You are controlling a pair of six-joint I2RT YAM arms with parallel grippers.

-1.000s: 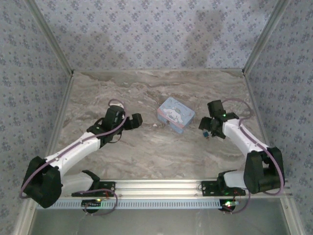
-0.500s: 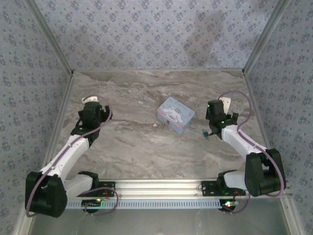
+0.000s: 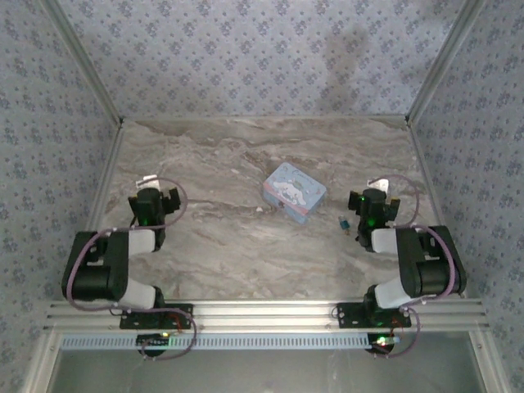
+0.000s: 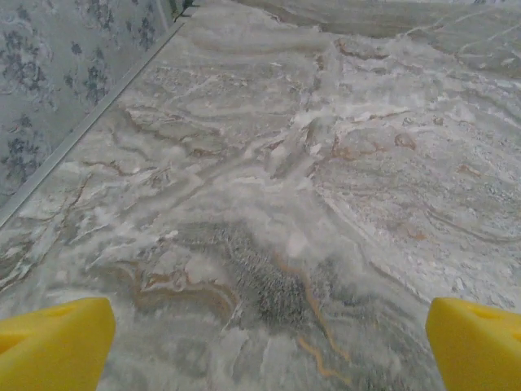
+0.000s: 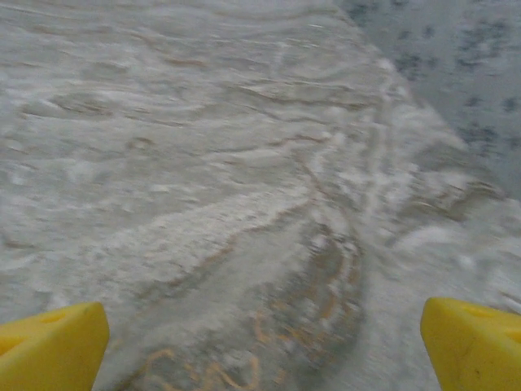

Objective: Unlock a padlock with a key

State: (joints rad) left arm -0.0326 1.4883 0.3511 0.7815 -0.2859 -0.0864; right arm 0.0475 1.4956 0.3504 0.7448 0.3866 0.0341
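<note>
The padlock (image 3: 345,222), a tiny dark bluish thing, lies on the marble table right of centre. I cannot make out the key. My right gripper (image 3: 374,196) sits just right of the padlock, held over the table in front of its arm's base. In the right wrist view it (image 5: 264,346) is open, its yellow fingertips (image 5: 49,346) far apart over bare marble. My left gripper (image 3: 154,195) rests at the left side of the table, far from the padlock. The left wrist view shows it (image 4: 269,346) open too, with nothing between its yellow fingertips (image 4: 53,342).
A pastel blue-pink cartoon tin (image 3: 295,191) stands near the middle of the table (image 3: 221,237), left of the padlock. Patterned walls (image 3: 246,57) close in the back and both sides. The left wall's metal base rail (image 4: 81,130) runs close beside my left gripper.
Both arms folded back toward their bases. The left gripper swung from the table's middle to the left side. The right gripper drew back from the padlock, which stays on the table.
</note>
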